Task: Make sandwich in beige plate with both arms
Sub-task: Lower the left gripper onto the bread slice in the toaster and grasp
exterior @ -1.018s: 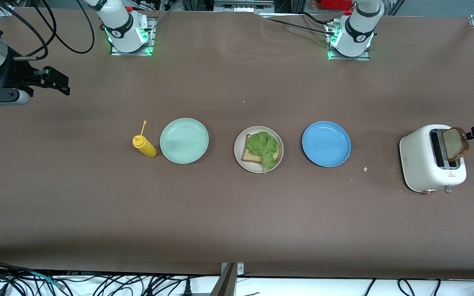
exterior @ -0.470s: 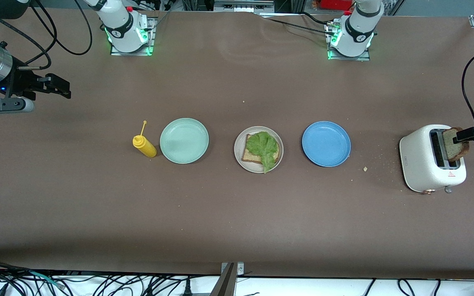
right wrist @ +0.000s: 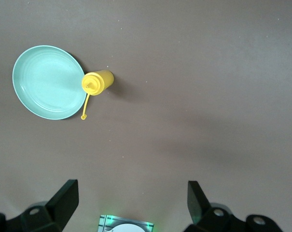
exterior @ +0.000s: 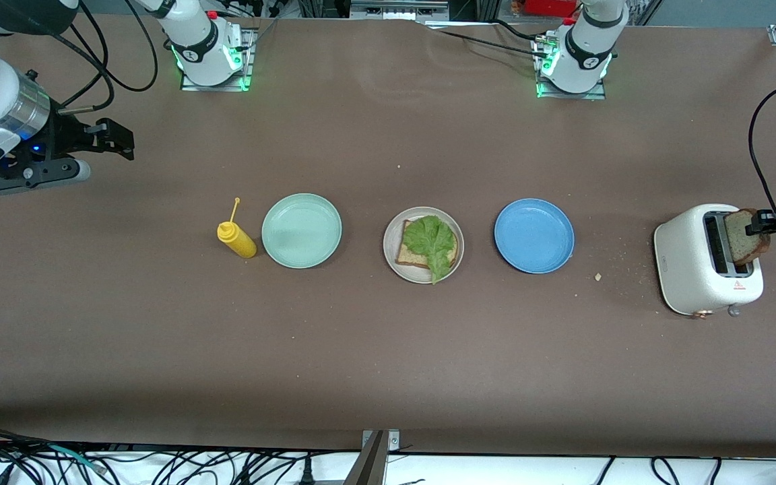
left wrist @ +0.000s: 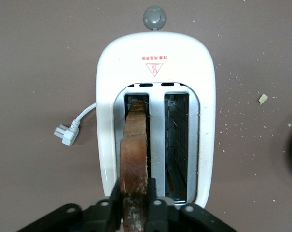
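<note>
- left pincer (left wrist: 134,200) is clenched on the bread slice (left wrist: 134,159) standing in a slot of the white toaster (exterior: 688,266).
- right pincer (right wrist: 131,200) is spread wide, up over bare worktop (exterior: 361,350).
- beige plate (exterior: 391,259) holds bread (exterior: 407,254) topped with lettuce (exterior: 432,244), between the mint plate (exterior: 301,230) and blue plate (exterior: 533,236).

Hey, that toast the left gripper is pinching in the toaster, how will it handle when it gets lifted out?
The toast looks browned and stands upright on edge, so it is probably stiff rather than floppy. Crumbs on the table suggest it may flake under the left gripper. It sits in a narrow toaster slot, so a tilted pull might snag.
</note>
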{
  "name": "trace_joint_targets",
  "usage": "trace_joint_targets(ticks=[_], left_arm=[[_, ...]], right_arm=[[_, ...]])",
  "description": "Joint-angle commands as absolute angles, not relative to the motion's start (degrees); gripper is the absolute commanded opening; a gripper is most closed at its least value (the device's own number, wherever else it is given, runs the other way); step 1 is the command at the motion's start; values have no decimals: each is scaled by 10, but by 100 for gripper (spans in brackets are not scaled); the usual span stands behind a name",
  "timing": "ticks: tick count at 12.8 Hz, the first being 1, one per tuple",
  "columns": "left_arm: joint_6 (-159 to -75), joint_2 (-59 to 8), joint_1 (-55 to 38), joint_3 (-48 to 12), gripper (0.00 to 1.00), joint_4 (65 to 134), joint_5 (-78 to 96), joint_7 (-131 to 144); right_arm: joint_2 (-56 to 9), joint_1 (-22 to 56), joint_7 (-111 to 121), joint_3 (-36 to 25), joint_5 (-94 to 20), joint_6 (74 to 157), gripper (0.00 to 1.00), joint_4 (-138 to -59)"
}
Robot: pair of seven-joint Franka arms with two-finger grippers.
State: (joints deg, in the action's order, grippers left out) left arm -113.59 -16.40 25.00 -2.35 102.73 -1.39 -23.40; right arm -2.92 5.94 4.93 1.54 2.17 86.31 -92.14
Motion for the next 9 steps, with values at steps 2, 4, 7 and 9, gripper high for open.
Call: trace_joint_targets(ticks=[2,4,7,9], left_arm=[[-1067,-131,250,-46,0,990,-30,-241],[-1003,-130,250,-89,0,931,-67,-235],[-884,-131,250,-141,0,835,-73,-235],[-848,-131,250,-186,0,827,-56,-235]], right_arm=[[-40,55,48,5,30,860,100,-908],[-47,52,13,2,28,860,100,-908],[-50,55,15,4,55,864,100,-895],[-52,63,10,10,60,867,100,-893]])
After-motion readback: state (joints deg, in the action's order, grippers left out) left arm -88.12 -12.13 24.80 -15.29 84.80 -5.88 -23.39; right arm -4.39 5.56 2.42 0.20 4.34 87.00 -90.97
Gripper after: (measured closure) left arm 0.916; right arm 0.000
